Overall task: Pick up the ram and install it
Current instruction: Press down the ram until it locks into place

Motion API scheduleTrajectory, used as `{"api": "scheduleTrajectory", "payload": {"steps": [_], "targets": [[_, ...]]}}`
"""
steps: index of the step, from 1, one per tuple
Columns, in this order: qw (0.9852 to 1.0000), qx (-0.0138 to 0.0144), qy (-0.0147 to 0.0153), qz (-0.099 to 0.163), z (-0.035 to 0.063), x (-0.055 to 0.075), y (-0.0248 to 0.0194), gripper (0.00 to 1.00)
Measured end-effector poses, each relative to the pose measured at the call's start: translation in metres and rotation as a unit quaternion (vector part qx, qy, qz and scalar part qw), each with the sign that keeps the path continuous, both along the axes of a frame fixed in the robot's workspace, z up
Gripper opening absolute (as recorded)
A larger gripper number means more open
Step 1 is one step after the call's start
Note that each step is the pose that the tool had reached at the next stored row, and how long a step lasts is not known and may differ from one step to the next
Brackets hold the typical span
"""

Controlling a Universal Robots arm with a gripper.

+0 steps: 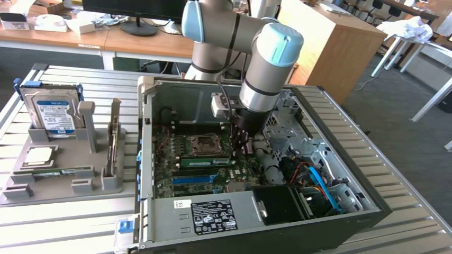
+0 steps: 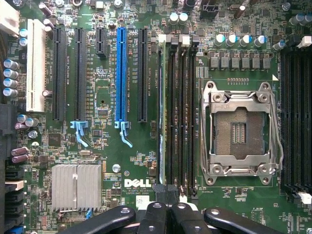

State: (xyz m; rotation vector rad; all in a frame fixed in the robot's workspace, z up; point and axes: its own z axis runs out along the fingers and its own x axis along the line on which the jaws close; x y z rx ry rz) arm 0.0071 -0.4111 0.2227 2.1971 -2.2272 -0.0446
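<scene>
The ram [image 1: 205, 161] is a long green stick standing in a memory slot of the motherboard, beside the empty processor socket [image 1: 205, 144], inside the open computer case. In the wrist view the ram [image 2: 161, 112] shows edge-on as a thin line along the nearest black slot. My gripper [image 1: 242, 145] reaches down into the case at one end of the stick. Its black fingers [image 2: 156, 217] are shut together, and the gripper [image 2: 165, 195] points at that end of the ram. I cannot tell whether the tips touch it.
A grey holder [image 1: 63, 182] at the exterior view's left carries a blue-labelled hard drive [image 1: 51, 114], a silver processor chip [image 1: 39, 155] and another green stick [image 1: 60, 172]. Around the slots are a blue card slot [image 2: 121, 73], a heatsink [image 2: 75, 187], the power supply [image 1: 211, 214] and cables [image 1: 318, 180].
</scene>
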Motion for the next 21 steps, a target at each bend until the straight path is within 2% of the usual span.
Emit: {"api": "scheduleTrajectory", "payload": {"steps": [11,18,21], "targets": [[1.0000,-0.0003,0.0005,0.000,0.0233,0.000,-0.0001,0.10],[1.0000,-0.0002,0.0005,0.000,0.0242,0.000,-0.0001,0.10],[1.0000,-0.0004,0.0006,0.000,0.0242,-0.005,-0.0002,0.10]]}}
